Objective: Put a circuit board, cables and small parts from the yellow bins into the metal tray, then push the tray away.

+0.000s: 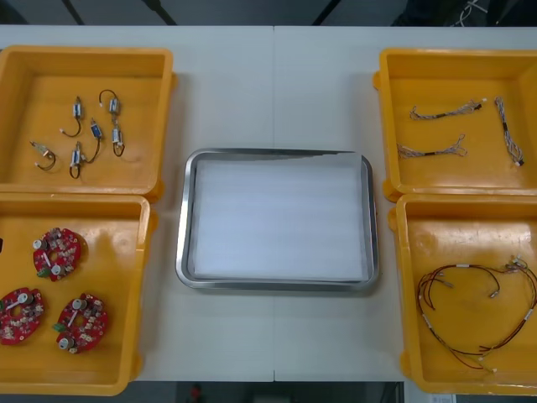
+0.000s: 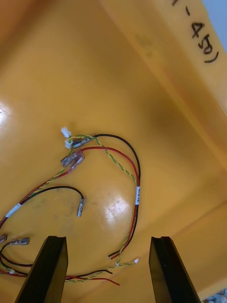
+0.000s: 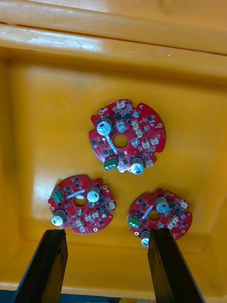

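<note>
Black fingers (image 3: 47, 265) of the left gripper (image 3: 108, 234) stand wide apart with nothing between them, above the yellow bin (image 3: 28, 142) of round red circuit boards (image 3: 126, 137). Two boards lie just beyond the fingertips, one near each finger, and a third sits farther out between them. The right gripper (image 2: 109, 239) is just as spread and holds nothing, with the red and yellow cables (image 2: 120, 163) looped beyond and between its fingers. The metal tray (image 1: 186, 218), white inside, sits well apart from both grippers and holds nothing yet. The largest hazard is probably a finger catching a bin wall and dragging the bin along. Next, the boards lie flat and close together, so a descent between the two nearer ones could nudge both or grip only a rim that slips. The cables look tangled, and lifting one strand may haul up the whole bundle or snag it. The small metal parts (image 1: 92, 130) trail wire tails that could hook a neighbour. Both wrists appear angled down into their bins, held above the contents and touching nothing.
</note>
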`<state>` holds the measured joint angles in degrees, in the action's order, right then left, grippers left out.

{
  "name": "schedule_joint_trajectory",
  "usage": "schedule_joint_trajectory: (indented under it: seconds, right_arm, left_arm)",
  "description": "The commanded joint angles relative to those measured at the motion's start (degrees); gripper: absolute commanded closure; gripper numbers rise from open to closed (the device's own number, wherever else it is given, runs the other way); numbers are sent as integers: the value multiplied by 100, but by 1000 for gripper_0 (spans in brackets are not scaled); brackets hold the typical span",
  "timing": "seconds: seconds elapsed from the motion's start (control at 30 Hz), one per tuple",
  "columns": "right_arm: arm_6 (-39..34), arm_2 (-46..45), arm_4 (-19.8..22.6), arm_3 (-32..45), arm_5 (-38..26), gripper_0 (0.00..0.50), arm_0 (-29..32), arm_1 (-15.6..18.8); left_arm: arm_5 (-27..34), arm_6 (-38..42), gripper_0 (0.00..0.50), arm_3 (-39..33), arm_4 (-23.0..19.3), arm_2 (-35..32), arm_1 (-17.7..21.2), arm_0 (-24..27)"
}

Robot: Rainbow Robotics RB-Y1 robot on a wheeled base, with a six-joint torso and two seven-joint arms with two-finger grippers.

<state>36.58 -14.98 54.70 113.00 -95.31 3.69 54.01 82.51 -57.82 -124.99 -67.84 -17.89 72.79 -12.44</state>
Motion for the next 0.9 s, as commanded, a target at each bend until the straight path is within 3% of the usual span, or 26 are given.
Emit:
schedule_joint_trajectory:
  seconds: [0.03,0.43,0.9]
  right_arm:
    - [-55,-172,-56,152,417,0,465,119]
    - [121,-172,-319,152,698,0,747,-347]
    - [402,-66,-644,152,1146,0,1142,-646]
  left_arm:
    - [-112,-230,0,177,52,-145,121,-109]
    - [-666,-353,0,660,8,338,86,-109]
    - [-1228,-520,0,687,359,1015,86,-206]
